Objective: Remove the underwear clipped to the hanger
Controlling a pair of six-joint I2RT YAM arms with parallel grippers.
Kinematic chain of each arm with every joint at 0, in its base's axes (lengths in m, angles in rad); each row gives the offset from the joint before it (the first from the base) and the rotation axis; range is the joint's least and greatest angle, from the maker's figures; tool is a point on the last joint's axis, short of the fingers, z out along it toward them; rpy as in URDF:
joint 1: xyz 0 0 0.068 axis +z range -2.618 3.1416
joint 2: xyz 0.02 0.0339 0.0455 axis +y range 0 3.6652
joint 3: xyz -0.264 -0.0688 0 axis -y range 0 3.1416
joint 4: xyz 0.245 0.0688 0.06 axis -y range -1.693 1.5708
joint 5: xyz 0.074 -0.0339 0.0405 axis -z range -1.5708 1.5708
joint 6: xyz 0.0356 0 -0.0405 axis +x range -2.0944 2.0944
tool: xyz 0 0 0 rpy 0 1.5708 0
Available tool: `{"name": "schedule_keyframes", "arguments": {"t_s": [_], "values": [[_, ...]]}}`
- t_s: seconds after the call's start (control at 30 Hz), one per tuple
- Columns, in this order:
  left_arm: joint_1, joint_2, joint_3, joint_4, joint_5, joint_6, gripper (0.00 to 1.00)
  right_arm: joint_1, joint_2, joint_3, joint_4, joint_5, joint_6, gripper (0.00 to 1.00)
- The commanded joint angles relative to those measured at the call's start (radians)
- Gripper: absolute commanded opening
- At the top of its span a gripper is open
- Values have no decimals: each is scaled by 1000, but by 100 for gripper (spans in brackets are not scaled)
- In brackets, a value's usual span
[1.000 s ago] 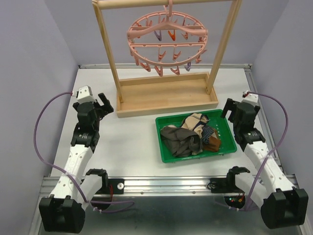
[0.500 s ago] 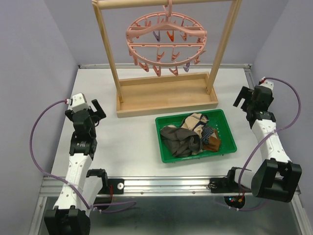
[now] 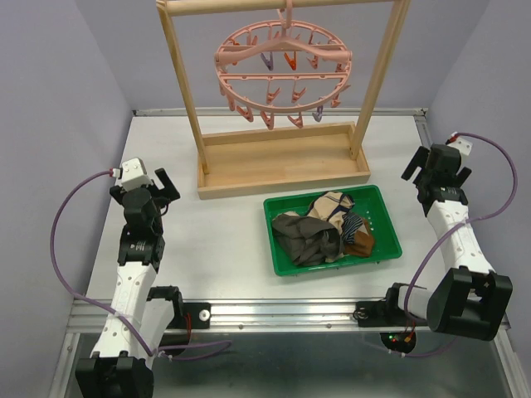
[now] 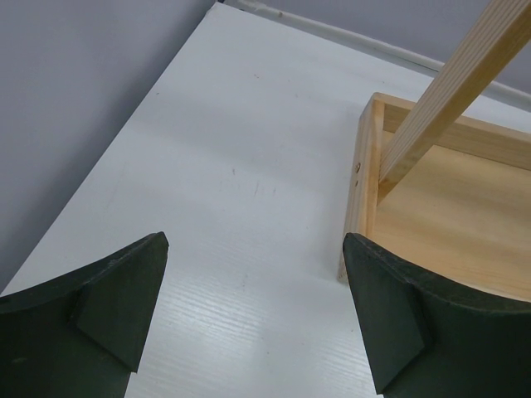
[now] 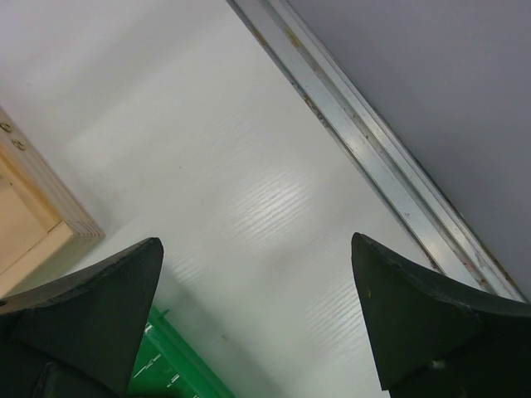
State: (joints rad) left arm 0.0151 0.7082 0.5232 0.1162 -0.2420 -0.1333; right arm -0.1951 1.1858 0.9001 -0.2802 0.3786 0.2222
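Observation:
The pink round hanger [image 3: 283,73] hangs from the top bar of the wooden frame, its pink, orange and purple clips dangling with no cloth on them. The underwear [image 3: 325,230] lies piled in a green tray [image 3: 278,246]: dark grey, beige, navy checked and brown pieces. My left gripper [image 3: 164,184] is open and empty at the table's left, near the frame's base corner [image 4: 358,199]. My right gripper [image 3: 421,164] is open and empty at the table's right side, above bare table by the tray's corner [image 5: 170,365].
The tall wooden frame [image 3: 282,162] with a boxed base stands mid-table at the back. A metal rail [image 5: 365,141] runs along the table's right edge. Purple-grey walls close in the left, right and back sides.
Both arms have swung outward: the left gripper moved left, the right gripper moved right and farther back. The hanger and tray stay put.

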Motion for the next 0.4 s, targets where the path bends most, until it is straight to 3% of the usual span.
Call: {"name": "schedule_keyframes", "arguments": {"t_s": [0.0,0.37], "values": [[5,-26,-15,51,0,18,99,-1,-15,13,13,29,28,100],[3,-19,-17,54,15,31,99,-1,-14,-24,68,-42,-4,100]]}}
